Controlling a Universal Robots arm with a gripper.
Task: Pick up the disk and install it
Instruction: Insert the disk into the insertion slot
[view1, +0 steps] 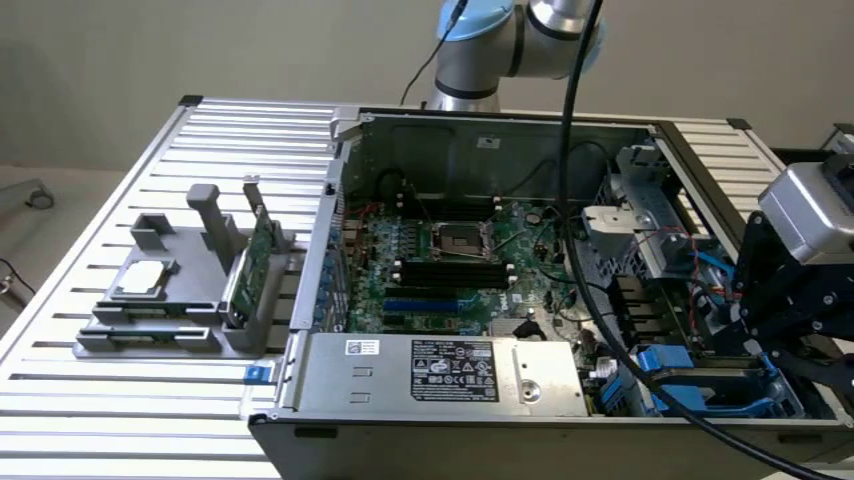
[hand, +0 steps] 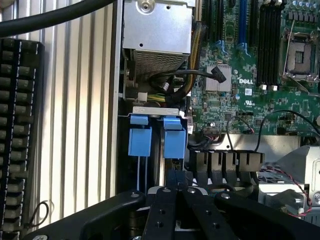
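The disk's bright blue carrier (hand: 174, 137) stands on edge in the drive bay at the corner of the open computer case (view1: 320, 260), beside a second blue tab (hand: 140, 141). A grey metal edge (hand: 158, 155) shows between the two tabs. In the exterior view the blue carrier (view1: 665, 368) sits low in the case at that view's right. My gripper (hand: 177, 182) hangs directly over the bay, its black fingers (hand: 167, 200) shut together with their tips right at the end of the blue carrier. They do not pinch it. The gripper body (view1: 781, 320) hangs over the case's wall on the exterior view's right.
A grey power supply (view1: 441, 370) lies next to the bay, with the motherboard (view1: 454, 260) behind it. A thick black cable (view1: 601, 300) hangs across the case. On the slatted table (view1: 134, 400), a grey fixture holds a green card (view1: 254, 265) and a silver chip (view1: 144, 278).
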